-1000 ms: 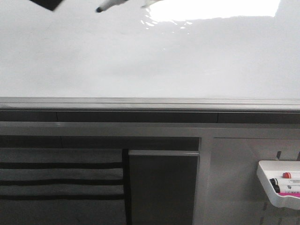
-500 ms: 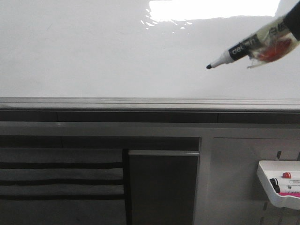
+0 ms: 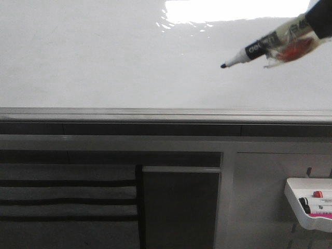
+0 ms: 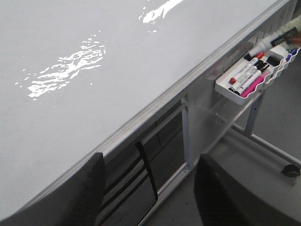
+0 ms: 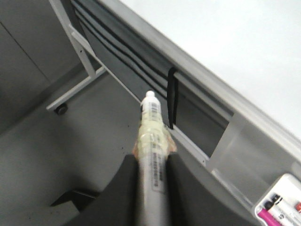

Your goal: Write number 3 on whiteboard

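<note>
The whiteboard (image 3: 104, 62) fills the upper half of the front view, glossy and blank, with a grey rail along its lower edge. No number 3 shows on it in any view. My right gripper (image 5: 151, 161) is shut on a black-tipped marker (image 3: 270, 44), which reaches in from the upper right, its tip pointing left over the board's right half. Whether the tip touches the board I cannot tell. The marker (image 5: 153, 136) barrel is wrapped in tape just past the fingers. My left gripper (image 4: 149, 162) is open and holds nothing, near the whiteboard (image 4: 94, 70) rail.
A white marker tray (image 3: 295, 205) with several markers hangs below the board at the lower right; the tray (image 4: 225, 89) also shows in the left wrist view. Below the rail are the stand's frame, a dark panel (image 3: 181, 207) and grey floor.
A second ago the marker was at the top edge, left of centre. It swung to the right side of the board, and since half a second ago its tip has edged up and left.
</note>
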Motion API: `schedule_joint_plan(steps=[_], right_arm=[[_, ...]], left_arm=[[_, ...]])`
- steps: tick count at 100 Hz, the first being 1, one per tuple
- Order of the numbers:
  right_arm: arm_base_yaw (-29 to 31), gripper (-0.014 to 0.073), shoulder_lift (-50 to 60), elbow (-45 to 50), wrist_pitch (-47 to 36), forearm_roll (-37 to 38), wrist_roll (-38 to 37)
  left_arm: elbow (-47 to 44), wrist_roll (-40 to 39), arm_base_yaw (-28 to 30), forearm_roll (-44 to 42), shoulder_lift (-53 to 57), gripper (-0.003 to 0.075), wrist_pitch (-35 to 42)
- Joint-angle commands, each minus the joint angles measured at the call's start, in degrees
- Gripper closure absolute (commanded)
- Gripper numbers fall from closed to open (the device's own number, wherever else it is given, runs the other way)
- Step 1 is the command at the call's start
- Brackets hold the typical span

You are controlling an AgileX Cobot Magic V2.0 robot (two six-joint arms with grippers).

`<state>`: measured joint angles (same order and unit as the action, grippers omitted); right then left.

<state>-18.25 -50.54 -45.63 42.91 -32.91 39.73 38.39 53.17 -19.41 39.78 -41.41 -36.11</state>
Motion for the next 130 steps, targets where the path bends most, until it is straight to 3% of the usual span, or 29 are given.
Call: schedule_joint_plan(steps=[1, 24, 56, 70, 101, 130], right_arm=[[0.4, 0.0594, 0.4, -1.7, -7.5, -3.2, 0.0], [0.4, 0.0594, -3.9, -5.2, -12.3, -4.4, 0.0], [6.0, 0.0594, -17.0, -18.4, -0.3, -4.5, -2.1], [6.4, 0.0594, -20.0, -19.0, -3.1, -5.0, -0.1], [1.6, 0.0594, -25.0, -19.6, -9.1, -5.8, 1.0], [1.1, 0.0594, -30.1, -24.5, -9.7, -5.4, 1.1]], left_arm=[[1.5, -0.7, 0.2, 2.3, 0.2, 0.0335, 2.6], [1.5, -0.7, 0.2, 2.3, 0.2, 0.0334, 2.6], [1.5, -0.7, 0.2, 2.3, 0.2, 0.0334, 2.6], [1.5, -0.7, 0.2, 2.3, 0.2, 0.0334, 2.6], [1.5, -0.7, 0.2, 2.3, 0.2, 0.0334, 2.6], [1.5, -0.7, 0.2, 2.3, 0.2, 0.0335, 2.6]])
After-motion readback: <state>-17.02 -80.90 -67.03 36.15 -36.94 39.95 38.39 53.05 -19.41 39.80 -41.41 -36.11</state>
